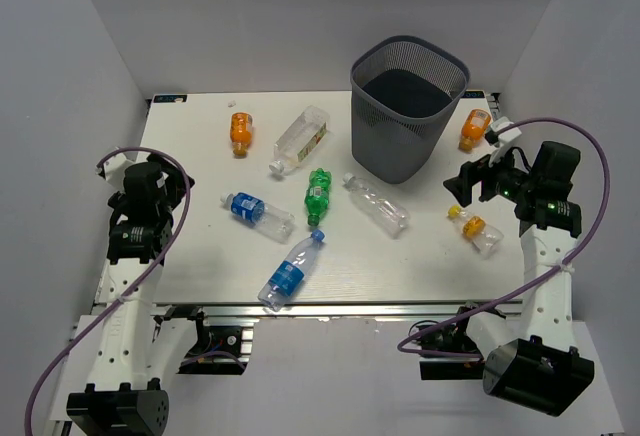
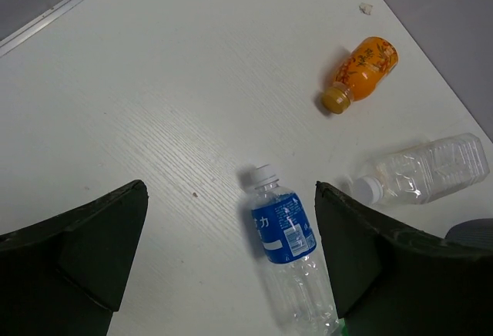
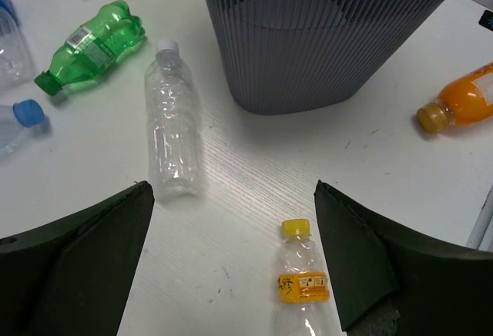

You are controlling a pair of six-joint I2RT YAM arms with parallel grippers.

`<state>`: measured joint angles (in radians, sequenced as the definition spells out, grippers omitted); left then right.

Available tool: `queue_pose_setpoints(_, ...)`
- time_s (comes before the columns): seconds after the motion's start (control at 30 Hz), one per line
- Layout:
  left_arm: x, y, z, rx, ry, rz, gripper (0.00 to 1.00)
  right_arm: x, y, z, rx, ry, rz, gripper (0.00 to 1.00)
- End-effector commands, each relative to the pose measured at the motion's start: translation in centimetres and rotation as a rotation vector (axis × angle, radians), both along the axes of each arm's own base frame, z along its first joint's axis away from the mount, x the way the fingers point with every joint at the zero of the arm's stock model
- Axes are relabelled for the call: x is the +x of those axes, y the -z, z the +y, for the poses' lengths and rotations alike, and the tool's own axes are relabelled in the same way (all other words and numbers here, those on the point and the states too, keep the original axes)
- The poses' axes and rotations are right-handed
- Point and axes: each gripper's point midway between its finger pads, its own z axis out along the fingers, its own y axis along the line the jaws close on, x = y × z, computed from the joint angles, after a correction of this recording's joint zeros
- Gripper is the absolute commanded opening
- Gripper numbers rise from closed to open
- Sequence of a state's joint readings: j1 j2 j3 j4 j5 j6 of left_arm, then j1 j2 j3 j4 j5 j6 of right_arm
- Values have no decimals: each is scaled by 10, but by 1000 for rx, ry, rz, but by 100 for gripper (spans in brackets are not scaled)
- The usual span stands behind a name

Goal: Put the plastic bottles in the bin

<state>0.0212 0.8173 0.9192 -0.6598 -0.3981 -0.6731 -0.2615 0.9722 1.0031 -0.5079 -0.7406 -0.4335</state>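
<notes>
While left gripper (image 2: 229, 224) and right gripper (image 3: 231, 224) hang spread wide, holding nothing, plastic bottles (image 1: 376, 205) lie flat on the white woodgrain table (image 1: 200, 256): blue-label bottle (image 1: 286, 276) lower centre, print unreadable; ribbed green bottle (image 1: 317, 194) centre. Grey tapered mesh bin (image 1: 405, 116) stands upper right-centre, touching none.

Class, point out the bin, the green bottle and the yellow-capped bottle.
bin (image 1: 396, 146), top view, front wall.
green bottle (image 1: 317, 196), top view, mid-body.
yellow-capped bottle (image 3: 303, 286), right wrist view, orange label.
</notes>
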Motion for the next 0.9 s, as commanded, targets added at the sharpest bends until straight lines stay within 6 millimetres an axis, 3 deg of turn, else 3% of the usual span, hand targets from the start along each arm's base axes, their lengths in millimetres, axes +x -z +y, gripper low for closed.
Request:
queue_pose_setpoints(0.0,1,-14,-1,10,14,-26,98,-10,-3,8,-35,-84,-33,89)
queue_pose_setpoints(0.13,4,0,5,11,-29,33,98,2,9,-9,-97,-15,-20,89)
queue_pose_setpoints(0.3,25,18,-7,-34,19,61,98,5,39,-22,-210,-36,26,89)
queue_pose_setpoints(0.4,35,27,-10,-53,30,61,98,7,70,-40,-327,-27,76,89)
queue_pose_setpoints(0.47,43,30,-11,-69,25,39,98,-5,91,-41,-355,-70,147,89)
queue_pose_setpoints(0.5,47,38,-21,-69,50,57,98,-9,103,-45,-398,-100,175,89)
queue_pose_setpoints(0.63,57,60,-23,-42,2,146,98,-25,144,-62,-487,-124,287,89)
queue_pose_setpoints(0.87,88,70,-67,80,58,206,98,-17,180,-92,-541,-77,333,89)
